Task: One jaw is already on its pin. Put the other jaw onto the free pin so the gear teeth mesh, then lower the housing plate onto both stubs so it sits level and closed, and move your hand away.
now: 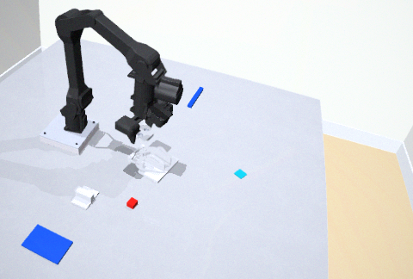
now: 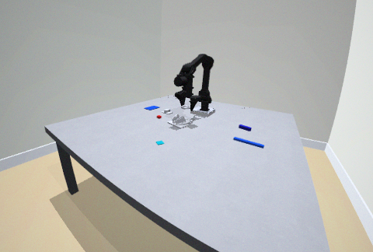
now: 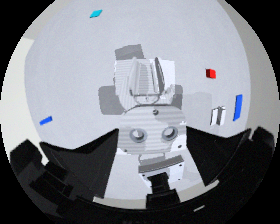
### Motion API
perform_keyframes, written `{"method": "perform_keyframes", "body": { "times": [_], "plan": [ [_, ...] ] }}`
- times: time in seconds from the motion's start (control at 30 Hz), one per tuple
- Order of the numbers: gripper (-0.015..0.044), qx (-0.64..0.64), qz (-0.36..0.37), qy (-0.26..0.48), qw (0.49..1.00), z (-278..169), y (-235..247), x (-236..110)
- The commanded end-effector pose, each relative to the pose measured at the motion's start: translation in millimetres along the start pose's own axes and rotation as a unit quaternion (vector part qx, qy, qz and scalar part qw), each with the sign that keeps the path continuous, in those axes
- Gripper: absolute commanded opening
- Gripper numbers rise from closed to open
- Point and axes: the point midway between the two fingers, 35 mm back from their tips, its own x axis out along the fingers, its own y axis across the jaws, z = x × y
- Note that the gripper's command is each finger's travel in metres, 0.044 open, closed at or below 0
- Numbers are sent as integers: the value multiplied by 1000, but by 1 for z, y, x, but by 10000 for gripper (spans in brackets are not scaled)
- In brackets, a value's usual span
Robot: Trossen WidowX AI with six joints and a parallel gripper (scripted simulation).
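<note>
The white housing plate [image 1: 144, 133] [image 3: 153, 117], with two round holes, is held in the air between the black fingers of my gripper [image 1: 147, 133] [image 2: 188, 106] [image 3: 151, 131]. The gripper is shut on it at its two side edges. The white base [image 1: 165, 172] [image 2: 179, 126] [image 3: 170, 66] lies on the table, lower than the plate and nearer the cyan tile. Two pale, translucent jaws [image 1: 151, 159] [image 2: 180, 120] lie on the base, side by side in the wrist view. The plate hides their rear ends there, so I cannot tell whether pins are filled or teeth mesh.
A white stepped block [image 1: 84, 197] [image 2: 167, 111] [image 3: 217, 116], a red cube [image 1: 132, 203] [image 3: 211, 73], a blue sheet [image 1: 47, 244] [image 2: 151, 108], a cyan tile [image 1: 240, 174] [image 3: 96, 13], a blue bar [image 1: 195, 97] [image 2: 249, 142] and a dark blue cylinder [image 2: 245, 127] lie around the base.
</note>
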Motion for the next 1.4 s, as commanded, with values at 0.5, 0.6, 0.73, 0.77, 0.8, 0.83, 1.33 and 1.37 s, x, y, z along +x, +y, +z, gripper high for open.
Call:
{"method": "perform_keyframes", "body": {
  "times": [0.5,0.6,0.73,0.77,0.8,0.83,1.33,1.37],
  "plan": [
    [351,2,0,1,1000,1,0,19],
    [351,2,0,1,1000,1,0,24],
    [351,2,0,1,1000,1,0,30],
    [351,2,0,1,1000,1,0,32],
    [351,2,0,1,1000,1,0,34],
    [351,2,0,1,1000,1,0,35],
    [351,2,0,1,1000,-1,0,59],
    [351,2,0,1,1000,-1,0,61]
  ]
}}
